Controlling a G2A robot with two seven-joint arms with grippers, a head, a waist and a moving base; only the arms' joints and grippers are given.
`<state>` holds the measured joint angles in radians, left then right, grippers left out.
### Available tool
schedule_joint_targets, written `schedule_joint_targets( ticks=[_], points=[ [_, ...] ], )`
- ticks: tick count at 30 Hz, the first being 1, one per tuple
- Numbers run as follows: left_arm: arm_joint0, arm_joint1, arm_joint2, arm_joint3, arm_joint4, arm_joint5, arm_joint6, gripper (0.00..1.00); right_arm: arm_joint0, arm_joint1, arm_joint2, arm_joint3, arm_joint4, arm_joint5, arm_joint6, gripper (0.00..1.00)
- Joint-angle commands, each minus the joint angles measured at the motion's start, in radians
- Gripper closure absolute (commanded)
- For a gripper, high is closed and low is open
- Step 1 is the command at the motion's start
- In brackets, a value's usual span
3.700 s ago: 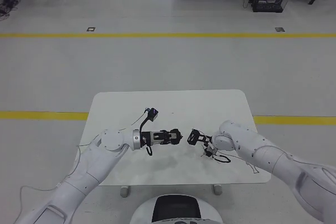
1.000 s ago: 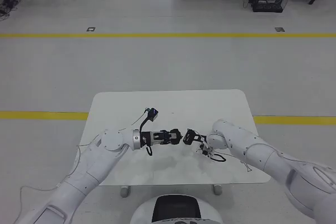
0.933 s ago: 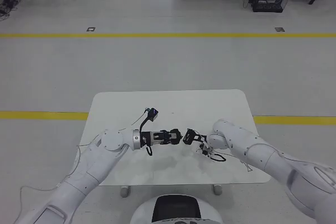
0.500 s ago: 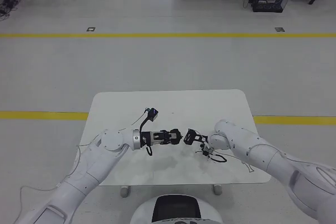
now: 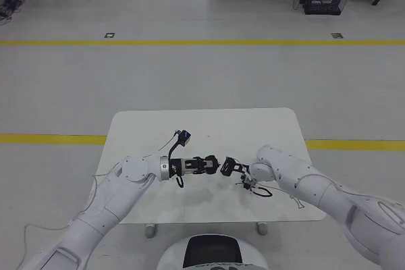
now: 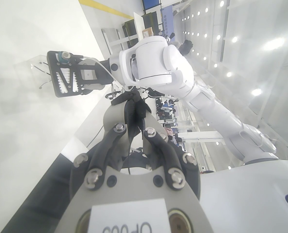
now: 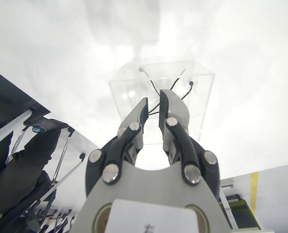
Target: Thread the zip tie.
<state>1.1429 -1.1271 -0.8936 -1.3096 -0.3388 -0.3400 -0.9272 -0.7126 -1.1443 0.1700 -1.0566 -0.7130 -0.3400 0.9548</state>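
Note:
Over the middle of the white table (image 5: pixel 270 125) my left gripper is held level, while my right gripper points down at the table. My left gripper (image 5: pixel 214 164) is shut, with no zip tie clearly seen in it. My right gripper (image 5: pixel 227 165) is right in front of it, seen side-on in the left wrist view (image 6: pixel 53 75). In its own view the right gripper (image 7: pixel 153 99) stands open by a narrow gap, with nothing clearly held between the pads.
A clear plastic box (image 7: pixel 202 90) sits on the table just beyond the grippers, with several loose black zip ties (image 7: pixel 148 78) in it. The same box (image 6: pixel 28 64) appears behind the right gripper in the left wrist view. Table edges are close on the near side.
Since the earliest frame my right gripper has moved left, narrowing the gap to the left gripper. Over the last second both arms have barely shifted.

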Motion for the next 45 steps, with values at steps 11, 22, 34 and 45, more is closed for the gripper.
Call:
schedule_joint_targets(
  ticks=[11, 22, 34, 45],
  points=[
    [0.000, 0.000, 0.000, 0.000, 0.000, 0.000, 0.000, 1.00, -0.003, -0.020, 0.000, 0.022, -0.001, 0.000, 0.019, 0.88],
    [0.000, 0.000, 0.000, 0.000, 0.000, 0.000, 0.000, 1.00, -0.008, -0.034, 0.000, 0.046, -0.031, 0.000, -0.011, 0.88],
    [0.000, 0.000, 0.000, 0.000, 0.000, 0.000, 0.000, 1.00, -0.013, -0.040, 0.000, 0.058, -0.079, 0.000, -0.049, 0.88],
    [0.000, 0.000, 0.000, 0.000, 0.000, 0.000, 0.000, 1.00, -0.015, -0.054, 0.000, 0.076, -0.076, 0.000, -0.043, 0.91]
  ],
)
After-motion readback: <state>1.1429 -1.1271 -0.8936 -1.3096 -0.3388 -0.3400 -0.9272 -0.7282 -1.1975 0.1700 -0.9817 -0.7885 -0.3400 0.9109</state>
